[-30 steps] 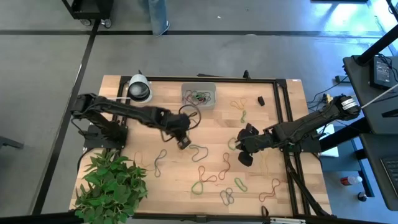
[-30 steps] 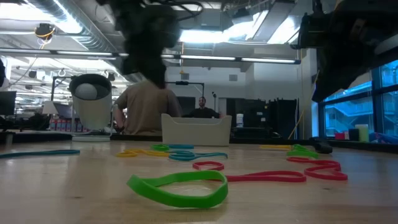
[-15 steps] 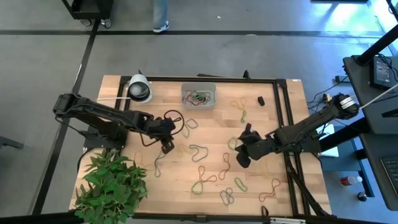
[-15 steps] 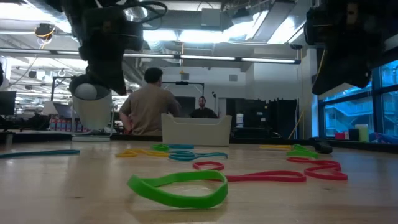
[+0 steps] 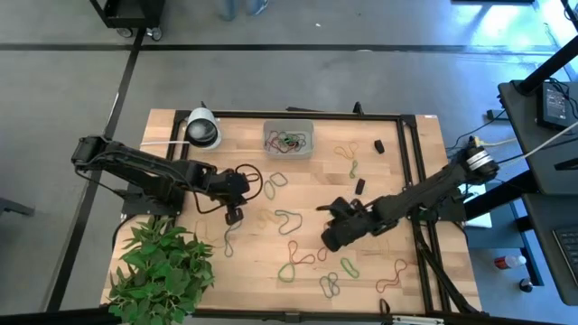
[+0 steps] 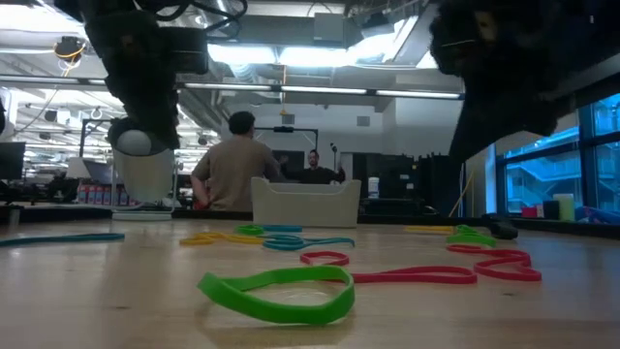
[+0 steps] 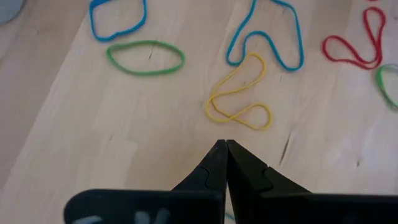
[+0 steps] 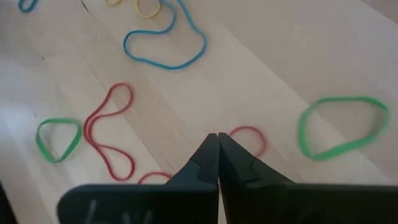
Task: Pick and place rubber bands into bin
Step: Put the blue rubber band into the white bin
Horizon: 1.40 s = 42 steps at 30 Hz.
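Note:
The bin (image 5: 289, 140) stands at the table's far middle with several rubber bands in it; in the low view the bin (image 6: 305, 203) shows behind the bands. More rubber bands lie flat over the wood: a yellow one (image 7: 239, 101), a green one (image 7: 146, 57), a small red one (image 8: 249, 140), a green one (image 8: 339, 126). My left gripper (image 5: 233, 215) hovers shut left of centre, just short of the yellow band (image 5: 266, 217). My right gripper (image 5: 330, 237) hovers shut right of centre, over the small red band. Both hold nothing.
A white-and-black roll (image 5: 202, 131) stands at the far left, a green plant (image 5: 163, 266) at the near left corner. Two small black pieces (image 5: 379, 145) (image 5: 359, 186) lie on the right half. A black frame rail (image 5: 411, 171) runs along the right side. A person (image 6: 232, 170) stands beyond the table.
My left gripper has drawn back from near the bin toward the table's left and near edges, rolling at the wrist. My right gripper has gone toward the table's left and a little nearer, also rolling. Both have stayed shut. No band has moved.

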Each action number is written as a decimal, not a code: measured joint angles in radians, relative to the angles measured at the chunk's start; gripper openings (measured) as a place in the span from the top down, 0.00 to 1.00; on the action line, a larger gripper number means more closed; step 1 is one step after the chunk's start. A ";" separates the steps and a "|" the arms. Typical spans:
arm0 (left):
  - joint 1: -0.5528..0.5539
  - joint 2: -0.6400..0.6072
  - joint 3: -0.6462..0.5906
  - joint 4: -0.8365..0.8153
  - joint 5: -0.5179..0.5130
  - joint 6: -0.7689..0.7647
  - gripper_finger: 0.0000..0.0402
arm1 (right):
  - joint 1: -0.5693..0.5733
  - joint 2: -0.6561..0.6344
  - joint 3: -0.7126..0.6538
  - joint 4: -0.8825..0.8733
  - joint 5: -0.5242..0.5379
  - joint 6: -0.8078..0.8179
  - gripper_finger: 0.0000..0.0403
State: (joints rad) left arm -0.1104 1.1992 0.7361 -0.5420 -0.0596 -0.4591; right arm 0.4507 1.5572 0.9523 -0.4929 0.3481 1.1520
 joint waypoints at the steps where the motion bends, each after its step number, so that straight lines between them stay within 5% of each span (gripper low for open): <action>1: 0.000 0.000 0.000 -0.002 0.000 0.016 1.00 | 0.000 0.026 0.030 -0.025 -0.002 0.003 1.00; 15: 0.002 0.000 0.000 -0.006 0.026 0.132 1.00 | -0.014 0.306 0.328 -0.139 -0.002 -0.064 0.97; 33: 0.001 0.001 0.001 -0.006 0.027 0.141 1.00 | -0.188 0.430 0.332 0.053 0.002 -0.276 0.71; 42: 0.001 0.001 0.001 -0.007 0.027 0.141 1.00 | -0.208 0.502 0.337 0.047 -0.019 -0.285 0.75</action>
State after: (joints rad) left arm -0.1097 1.1999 0.7368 -0.5491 -0.0322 -0.3183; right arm 0.2428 2.0590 1.2892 -0.4456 0.3291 0.8669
